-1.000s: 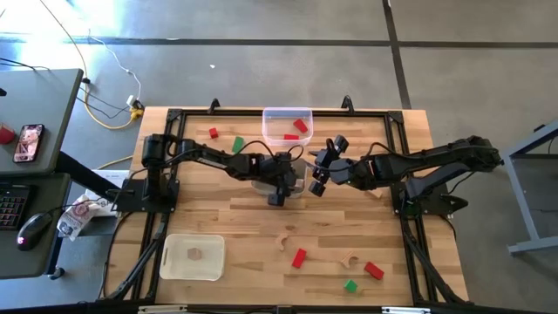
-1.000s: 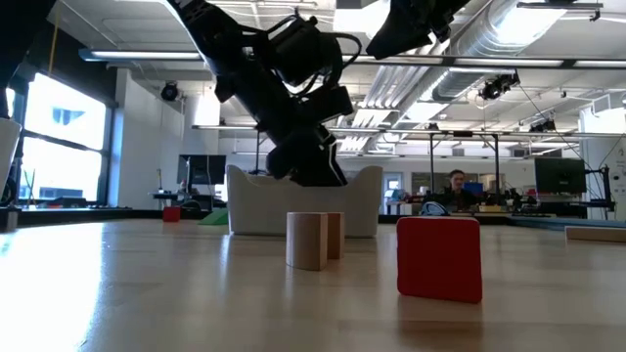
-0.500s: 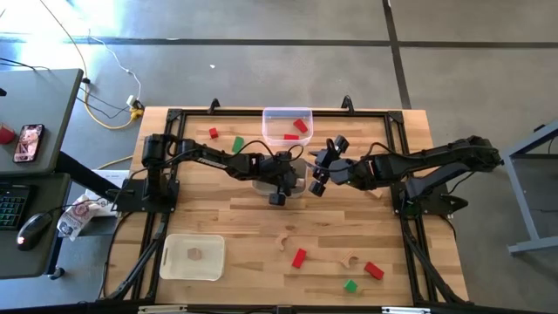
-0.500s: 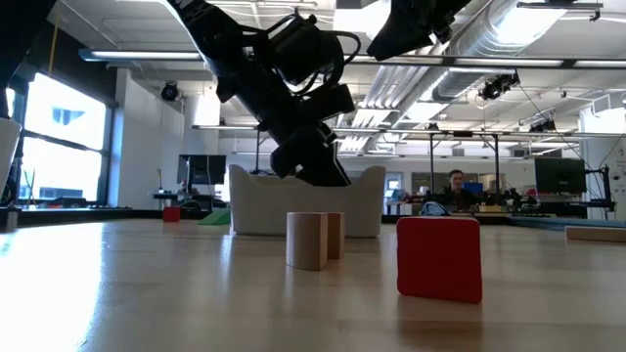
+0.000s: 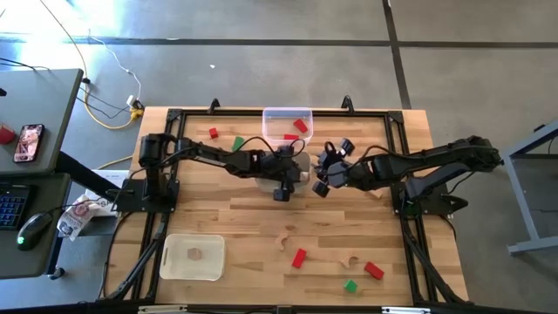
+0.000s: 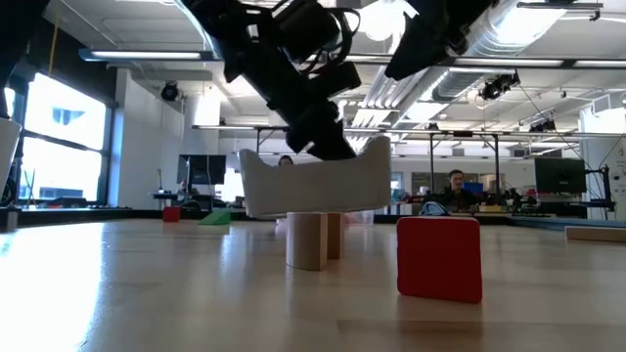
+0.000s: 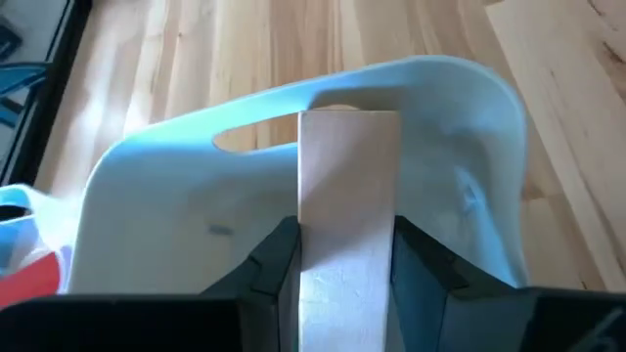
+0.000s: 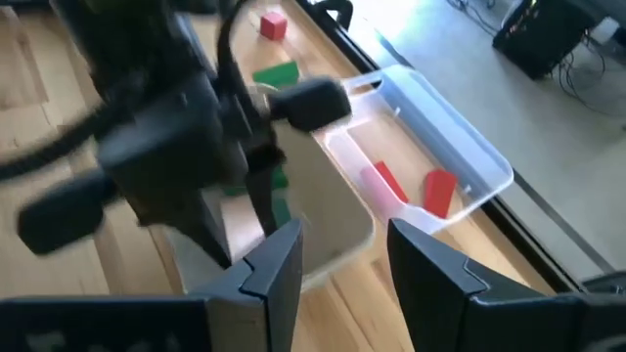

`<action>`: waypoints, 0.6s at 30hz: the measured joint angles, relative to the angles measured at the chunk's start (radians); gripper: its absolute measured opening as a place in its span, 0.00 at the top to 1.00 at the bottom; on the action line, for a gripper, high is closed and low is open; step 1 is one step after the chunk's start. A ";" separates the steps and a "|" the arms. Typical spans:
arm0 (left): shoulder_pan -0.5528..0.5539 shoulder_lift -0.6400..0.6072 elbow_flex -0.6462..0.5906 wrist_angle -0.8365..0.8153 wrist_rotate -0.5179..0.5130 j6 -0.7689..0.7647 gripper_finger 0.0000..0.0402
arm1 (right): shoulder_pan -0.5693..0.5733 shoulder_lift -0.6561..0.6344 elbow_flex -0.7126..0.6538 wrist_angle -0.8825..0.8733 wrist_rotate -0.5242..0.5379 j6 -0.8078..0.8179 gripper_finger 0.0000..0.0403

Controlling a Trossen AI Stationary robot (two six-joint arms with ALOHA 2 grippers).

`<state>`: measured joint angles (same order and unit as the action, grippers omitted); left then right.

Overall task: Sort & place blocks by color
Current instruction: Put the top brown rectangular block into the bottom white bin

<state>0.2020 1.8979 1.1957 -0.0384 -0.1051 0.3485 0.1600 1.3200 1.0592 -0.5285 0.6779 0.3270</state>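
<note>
My left gripper point(image 7: 344, 269) is at mid-table, shut on a plain light wood bar point(image 7: 347, 196). Right behind the bar is a white tray point(image 7: 176, 215) with green blocks point(image 8: 279, 181) inside. In the low view this tray point(image 6: 313, 186) hangs tilted, clear of the table, under the left gripper point(image 6: 333, 147). My right gripper point(image 8: 342, 259) hovers open just right of the tray point(image 5: 298, 167), with nothing between its fingers. Loose red, green and wood blocks lie at the far left point(image 5: 213, 133) and near right point(image 5: 299, 257). My left gripper pinches the wood bar's two long sides point(image 7: 305, 244) between its two fingers, which slant down and lie along the bar. The bar's far end point(image 7: 347, 122) overlaps the white tray's rim. The gripper hides what bears the raised tray.
A clear tray point(image 5: 286, 113) with red blocks point(image 5: 301, 126) stands at the far edge. At the near left, a white tray point(image 5: 174, 262) holds one wood block point(image 5: 193, 254). Close to the low camera stand a red block point(image 6: 439, 256) and wood blocks point(image 6: 308, 240).
My left gripper has gone up. The white tray has come up with it, leaving the table and tipping slightly. My right gripper has tipped down a little beside it.
</note>
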 joint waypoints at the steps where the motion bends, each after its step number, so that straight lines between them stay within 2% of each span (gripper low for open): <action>1: 0.000 -0.007 0.003 -0.010 -0.001 -0.005 0.77 | 0.000 0.000 0.000 -0.011 0.000 0.012 0.65; 9: 0.000 -0.006 0.019 -0.051 0.019 -0.041 0.77 | 0.000 0.000 0.000 -0.036 -0.001 0.033 0.65; 18: -0.007 -0.013 0.020 -0.082 -0.058 -0.023 0.77 | 0.000 0.000 0.000 -0.037 -0.001 0.035 0.65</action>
<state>0.1951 1.8852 1.2160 -0.1207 -0.1630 0.3257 0.1600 1.3201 1.0592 -0.5652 0.6766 0.3618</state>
